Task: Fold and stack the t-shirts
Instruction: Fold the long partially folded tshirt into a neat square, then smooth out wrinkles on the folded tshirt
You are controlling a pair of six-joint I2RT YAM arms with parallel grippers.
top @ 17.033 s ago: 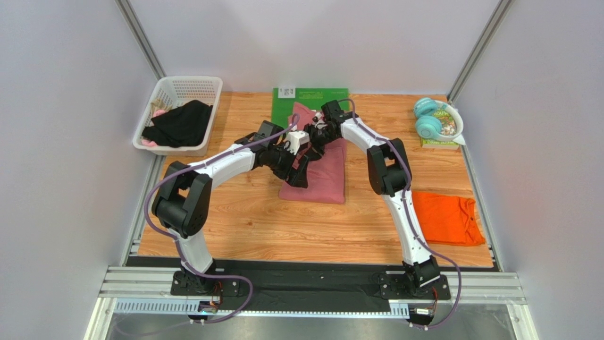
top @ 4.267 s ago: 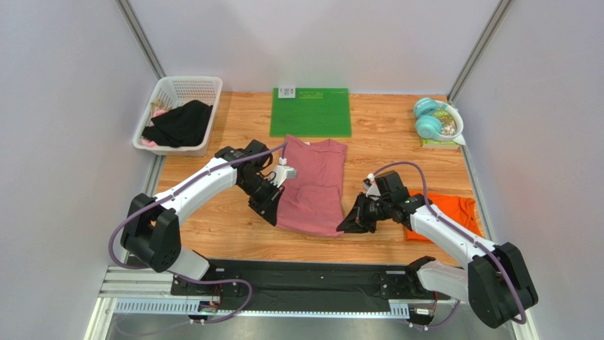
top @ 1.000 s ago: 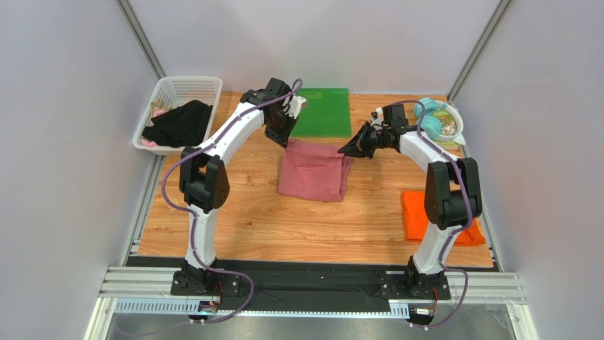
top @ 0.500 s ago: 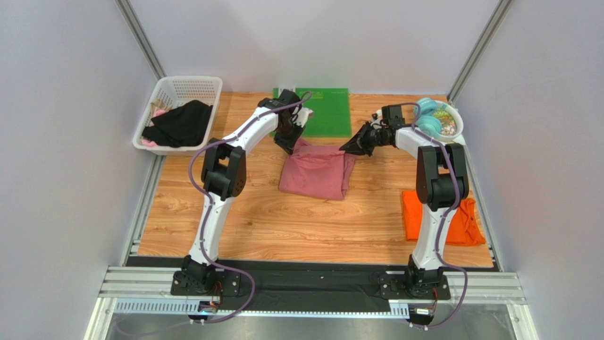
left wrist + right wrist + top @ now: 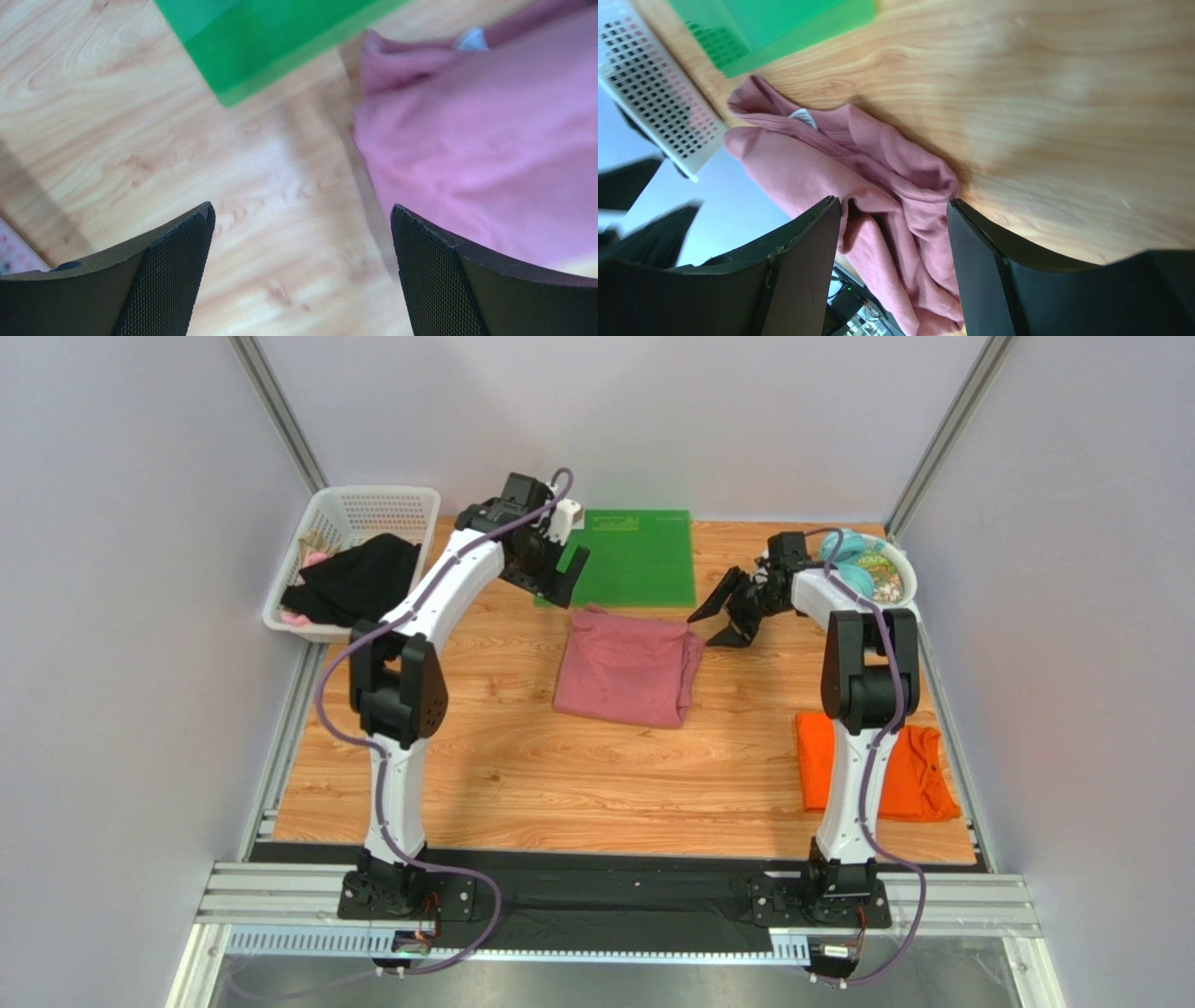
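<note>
Now the left gripper (image 5: 558,577) and right gripper (image 5: 732,612) hang spread, empty, beside the pink t-shirt (image 5: 627,667), seemingly folded, near the green mat (image 5: 634,560); best rise clear before fetching the orange t-shirt (image 5: 905,770).

Left arm (image 5: 456,583) and right arm (image 5: 842,798) alike, white links, black joints, purple cable (image 5: 326,707) looped along each, black bases (image 5: 386,889) bolted at the table's (image 5: 561,784) near edge, black fingers (image 5: 435,280) faced in fine mesh texture

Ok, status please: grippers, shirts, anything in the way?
Left gripper and right gripper open, empty. Pink shirt folded, near mat. Orange shirt apart, not stacked. Nothing lies between them.
</note>
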